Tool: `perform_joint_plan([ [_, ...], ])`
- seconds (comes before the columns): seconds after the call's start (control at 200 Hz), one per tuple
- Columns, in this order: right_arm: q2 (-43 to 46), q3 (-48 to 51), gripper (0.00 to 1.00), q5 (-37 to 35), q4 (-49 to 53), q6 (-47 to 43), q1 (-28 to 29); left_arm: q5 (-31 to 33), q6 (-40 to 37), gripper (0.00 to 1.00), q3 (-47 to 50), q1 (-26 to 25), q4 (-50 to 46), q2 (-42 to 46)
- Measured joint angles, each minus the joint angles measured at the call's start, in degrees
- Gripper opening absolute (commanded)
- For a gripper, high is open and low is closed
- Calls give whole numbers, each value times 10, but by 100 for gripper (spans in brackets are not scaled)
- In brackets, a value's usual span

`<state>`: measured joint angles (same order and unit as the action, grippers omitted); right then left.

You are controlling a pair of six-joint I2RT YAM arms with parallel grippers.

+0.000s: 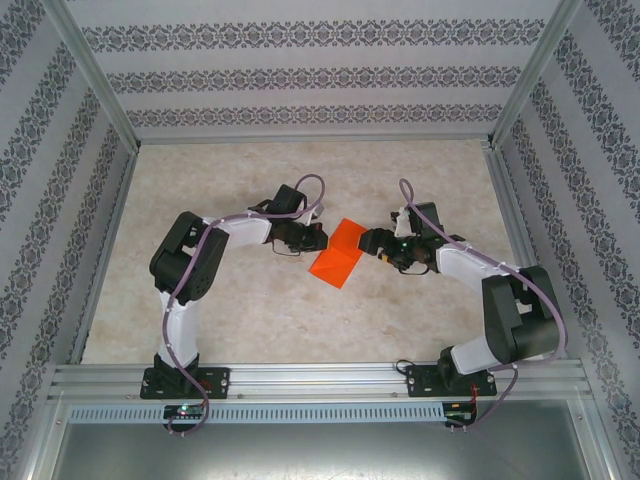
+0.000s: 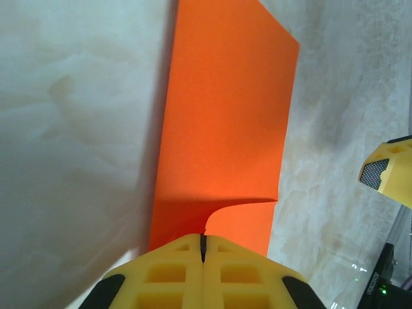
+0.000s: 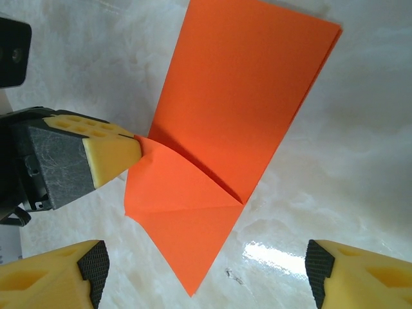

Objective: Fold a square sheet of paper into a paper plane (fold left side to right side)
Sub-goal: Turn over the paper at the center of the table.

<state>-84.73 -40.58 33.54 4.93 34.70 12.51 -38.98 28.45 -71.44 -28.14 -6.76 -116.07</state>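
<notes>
My left claw (image 2: 202,241) is pressing its two yellow, pocketed plastic fingers flat together on one corner of the sheet of paper (image 2: 225,116). That corner is curling up in a soft wave where I am pinching it. My right claw (image 3: 206,265) is standing wide apart on the opposite side of the sheet, gripping nothing, its yellow fingers tipped with black dimpled pads (image 3: 95,267).

The sheet is looking thin, matte, bright orange and unmarked. It is lying folded over on itself into a long strip, with layered edges showing at its far corner. A raised diagonal crease is running across it near my left claw, and a sharp point is aiming between my right claw's fingers.

Under the sheet the bench (image 1: 250,310) is showing pale, marbled beige, with a glossy glare spot just beside that point. Around the sheet, walls (image 1: 300,75) papered in grey ornamental bands are standing framed by aluminium rails (image 1: 320,378).
</notes>
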Motion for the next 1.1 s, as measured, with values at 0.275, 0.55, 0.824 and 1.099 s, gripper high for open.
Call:
perform_joint_plan([
  [0.275, -51, -1, 81, 52, -57, 41, 4, 17, -1, 0, 34, 1, 12, 64],
  [0.55, -115, -30, 68, 77, -100, 77, 35, 20, -1, 2, 37, 1, 21, 66],
  [0.824, -158, -47, 42, 101, -156, 120, 54, 31, -1, 15, 37, 1, 21, 66],
  [1.099, -158, -56, 13, 103, -147, 111, 57, 52, -1, 31, 73, 25, 21, 106],
])
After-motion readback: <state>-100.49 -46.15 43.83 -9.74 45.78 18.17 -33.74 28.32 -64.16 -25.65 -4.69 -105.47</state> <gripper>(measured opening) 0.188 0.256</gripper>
